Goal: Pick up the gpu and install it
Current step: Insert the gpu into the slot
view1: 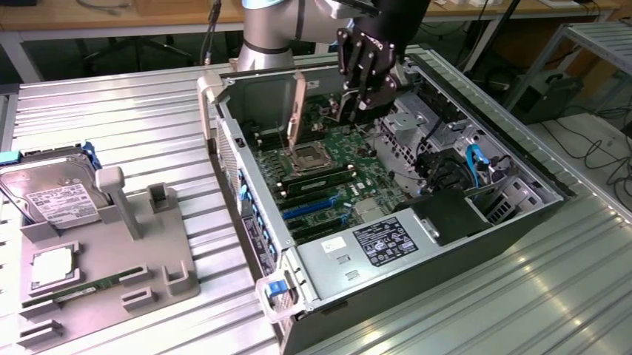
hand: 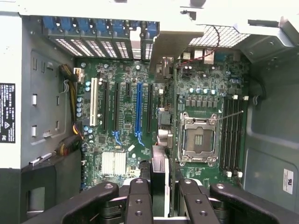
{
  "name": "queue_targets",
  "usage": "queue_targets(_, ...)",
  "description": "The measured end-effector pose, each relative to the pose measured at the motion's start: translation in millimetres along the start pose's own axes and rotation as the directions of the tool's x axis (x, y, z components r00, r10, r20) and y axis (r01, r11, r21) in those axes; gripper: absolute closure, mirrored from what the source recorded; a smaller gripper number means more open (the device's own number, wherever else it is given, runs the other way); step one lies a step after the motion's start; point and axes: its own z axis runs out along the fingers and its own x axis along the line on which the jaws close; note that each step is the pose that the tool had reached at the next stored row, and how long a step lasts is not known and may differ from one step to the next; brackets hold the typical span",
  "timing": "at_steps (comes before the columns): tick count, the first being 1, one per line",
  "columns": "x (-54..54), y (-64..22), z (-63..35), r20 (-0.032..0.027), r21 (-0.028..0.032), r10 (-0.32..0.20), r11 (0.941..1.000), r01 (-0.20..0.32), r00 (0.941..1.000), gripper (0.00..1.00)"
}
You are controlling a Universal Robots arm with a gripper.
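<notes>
At the front of the exterior view, a grey holder tray (view1: 148, 259) is lying on the ribbed metal table (view1: 129, 111) with a boxy hard drive (view1: 49, 196) and a narrow green memory stick (view1: 89, 288) resting in their cradles. Just beside it, toward that view's right, an open computer case (view1: 533, 185) is lying on its side and showing its labelled power supply (view1: 380, 244) at the near end and the green motherboard (view1: 336, 159) behind. Over that board the gripper (view1: 354, 107) is hanging inside the case with its fingers (hand: 138, 200) clamped on the gpu (hand: 159, 163), which is being carried edge-down. The wrist view is showing the card as a thin dark strip between the pads, above the board between the long blue slot (hand: 138, 107) and the empty processor socket (hand: 198, 140), with its silvery end bracket (hand: 170, 51) reaching toward the case's rear wall. The card appears to be riding clear of the board and not seated in any slot, so the pick-up looks finished and the work is sitting in the install step, at the point of positioning. Judging from these views, seating the card is calling for its lower edge to be squared exactly over one expansion slot, its bracket matched to a rear opening, and a straight, even press with no tilt. Workbenches and trailing cables are running along the far side of the room.
</notes>
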Motion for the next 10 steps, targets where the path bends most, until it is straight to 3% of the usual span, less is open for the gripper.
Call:
queue_targets(4,0.0,-0.1,2.3,-0.0022,-0.0014,-0.058,0.9983,0.058,0.9983,0.73)
queue_targets(10,0.0,1.7,4.0,-0.0021,-0.0013,-0.061,0.9981,0.061,0.9981,0.73)
